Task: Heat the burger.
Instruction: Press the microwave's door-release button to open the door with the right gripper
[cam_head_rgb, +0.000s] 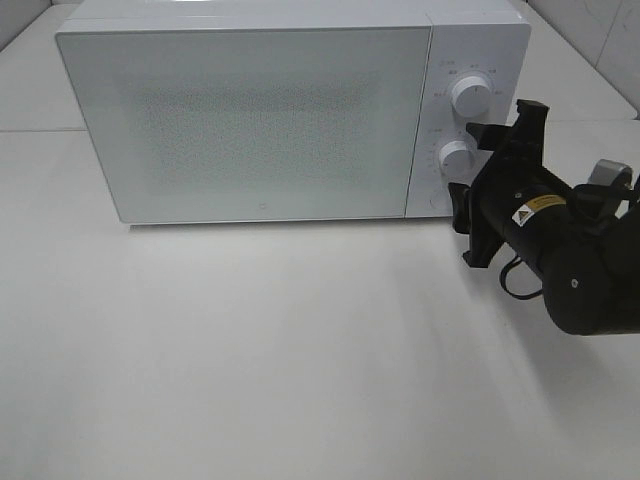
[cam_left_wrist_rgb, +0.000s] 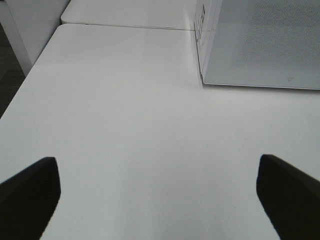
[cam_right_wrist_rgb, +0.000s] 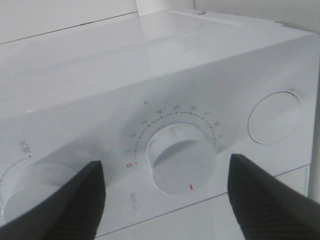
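The microwave (cam_head_rgb: 250, 120) door hides its inside; print around the upper dial (cam_head_rgb: 469, 93) (toward two o'clock) is unreadably small.

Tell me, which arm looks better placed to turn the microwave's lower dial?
The right. Its gripper sits directly before the lower dial, with its open jaws on either side of it. The left gripper, also open, hangs over the table near the microwave's opposite end, away from the dials.

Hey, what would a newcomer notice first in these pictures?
A big white microwave, door shut, stands at the back of the table. The right gripper is open at its lower knob, with the jaws straddling it. No burger is in view.
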